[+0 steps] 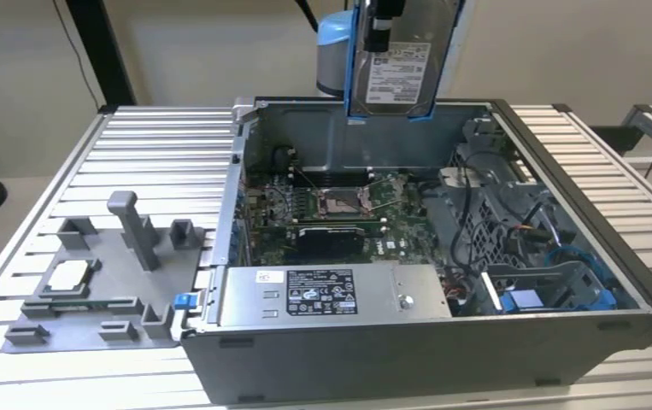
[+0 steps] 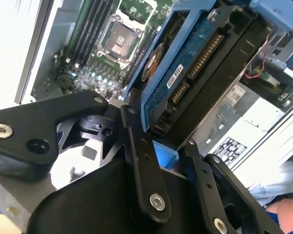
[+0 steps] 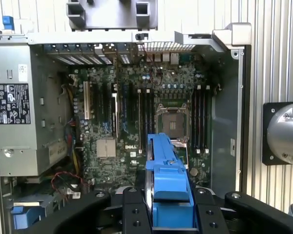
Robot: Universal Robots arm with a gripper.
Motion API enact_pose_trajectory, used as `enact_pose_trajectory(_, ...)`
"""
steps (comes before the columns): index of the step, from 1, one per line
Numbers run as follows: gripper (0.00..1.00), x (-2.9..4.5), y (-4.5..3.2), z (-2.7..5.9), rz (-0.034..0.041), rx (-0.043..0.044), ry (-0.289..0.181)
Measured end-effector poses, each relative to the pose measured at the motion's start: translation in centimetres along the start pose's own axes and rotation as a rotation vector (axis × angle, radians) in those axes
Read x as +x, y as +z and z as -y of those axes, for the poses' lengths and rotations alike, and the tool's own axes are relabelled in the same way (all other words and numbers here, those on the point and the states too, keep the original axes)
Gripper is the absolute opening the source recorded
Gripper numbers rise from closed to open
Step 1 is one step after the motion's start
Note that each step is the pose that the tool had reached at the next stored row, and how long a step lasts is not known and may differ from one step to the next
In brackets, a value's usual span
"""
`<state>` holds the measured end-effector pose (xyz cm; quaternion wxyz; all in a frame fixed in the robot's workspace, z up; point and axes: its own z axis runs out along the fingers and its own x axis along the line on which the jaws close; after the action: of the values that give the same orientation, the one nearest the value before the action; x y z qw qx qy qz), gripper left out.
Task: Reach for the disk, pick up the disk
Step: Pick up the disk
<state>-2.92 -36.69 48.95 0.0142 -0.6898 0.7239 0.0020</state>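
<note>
One flat metal disk (image 1: 400,77), blue rails (image 3: 167,165), clamped btwn jaws

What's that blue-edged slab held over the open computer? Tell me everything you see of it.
The disk is a flat silver-grey metal slab with a white label on one face and blue rails along its sides. The other face, in the second wrist view, carries a blue circuit board with connectors. It hangs upright above the computer case, clamped by the gripper.
</note>
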Motion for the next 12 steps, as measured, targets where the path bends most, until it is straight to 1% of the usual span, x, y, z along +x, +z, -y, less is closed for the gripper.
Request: enact_pose_trajectory(12,0.0,-0.11,0.04,2.34,0.0,0.0,0.0)
